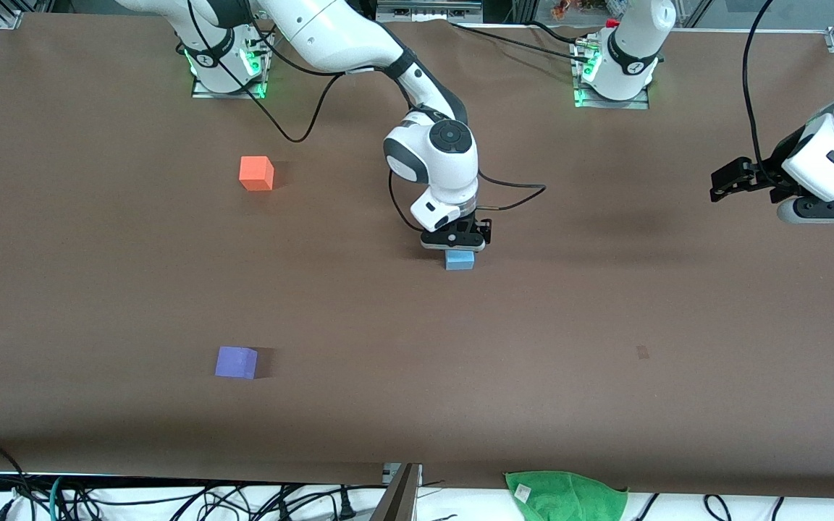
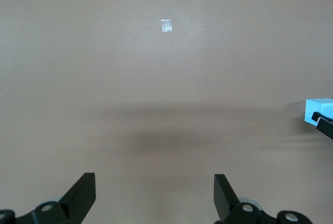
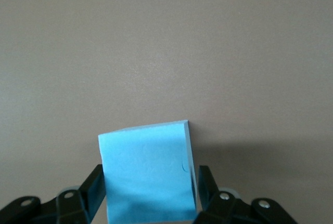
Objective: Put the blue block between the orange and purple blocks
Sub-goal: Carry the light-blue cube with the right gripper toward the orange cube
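Observation:
The blue block (image 1: 460, 260) sits mid-table, also seen in the right wrist view (image 3: 147, 172) and at the edge of the left wrist view (image 2: 318, 110). My right gripper (image 1: 455, 244) is down on it, with its fingers (image 3: 93, 187) closing toward two opposite sides; the block is slightly turned between them. I cannot tell whether it is off the table. The orange block (image 1: 256, 173) lies toward the right arm's end, near the bases. The purple block (image 1: 236, 362) lies nearer the front camera. My left gripper (image 1: 722, 184) waits open and empty above the left arm's end (image 2: 155, 182).
A small tape mark (image 1: 642, 352) is on the brown table, also seen in the left wrist view (image 2: 167, 26). A green cloth (image 1: 565, 493) and cables lie past the table's front edge. A black cable (image 1: 511, 195) trails from the right wrist.

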